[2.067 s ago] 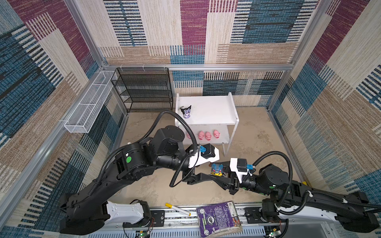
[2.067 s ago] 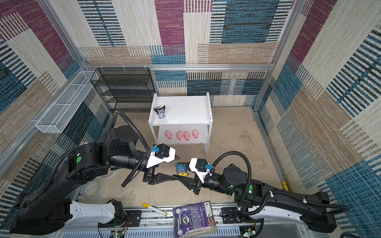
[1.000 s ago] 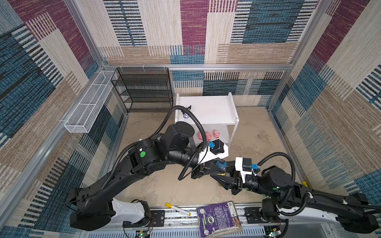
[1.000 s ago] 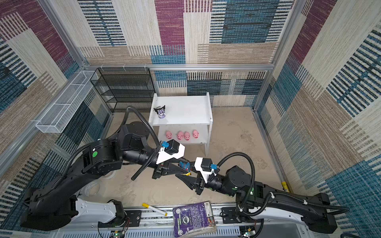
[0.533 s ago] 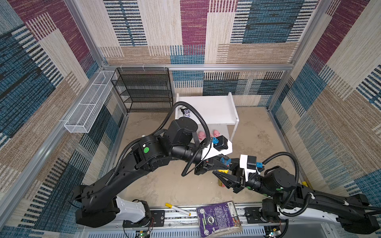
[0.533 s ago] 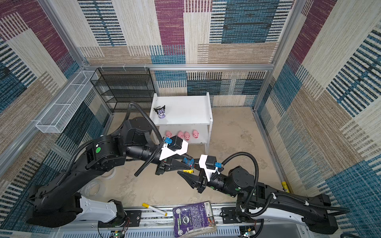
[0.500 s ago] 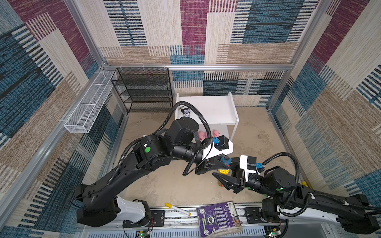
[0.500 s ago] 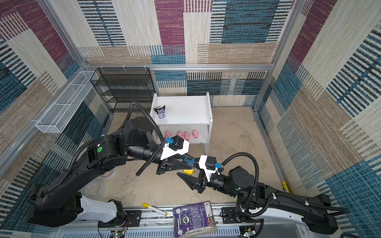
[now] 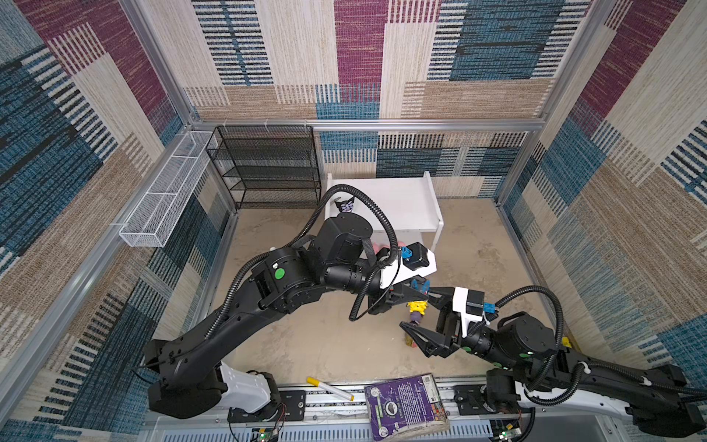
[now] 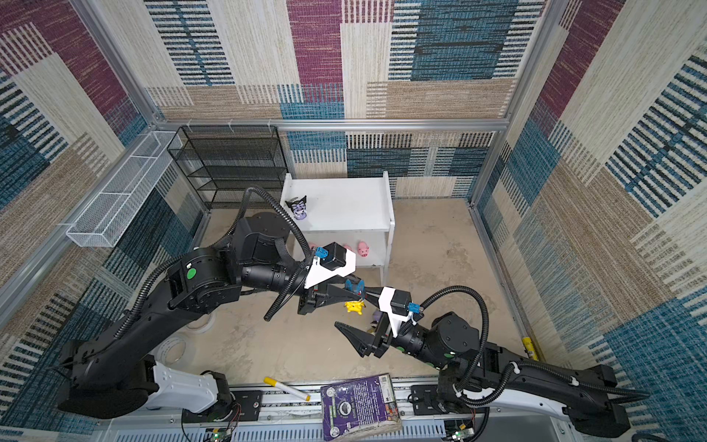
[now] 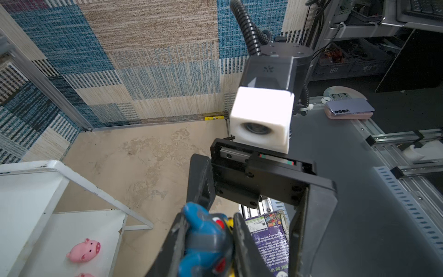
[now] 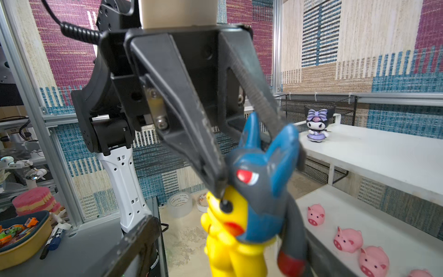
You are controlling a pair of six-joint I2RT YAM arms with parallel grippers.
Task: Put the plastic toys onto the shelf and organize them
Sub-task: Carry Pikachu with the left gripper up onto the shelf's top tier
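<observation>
Right wrist view gives the best look. The left gripper [image 12: 254, 165] is clamped on the head of the yellow blue-hooded toy [image 12: 259, 199], with one finger at its face and the other behind the blue ears. The body dangles above the floor. The right gripper [image 9: 416, 309] has its jaws spread wide, and the right-hand finger in that view is right beside the toy's arm.

In both top views the pair sits at centre frame, just below the front right corner of the shelf [image 9: 405, 206]. Room-wise, bare floor runs from the shelf's right side to the wall. The top board is plain white to the right of the black-purple eared figure [image 10: 298, 206], which stands near its left edge. The lower board holds the pink pigs [image 12: 347, 239] in a row; three and part of a fourth show up close.

Upper left of frame has the black mesh rack [image 9: 267, 168], with the white wire basket [image 9: 164, 191] on the left wall. At the bottom edge, the purple book [image 9: 405, 405] lies near the marker [image 9: 329, 388]. The cover print is too small to read.
</observation>
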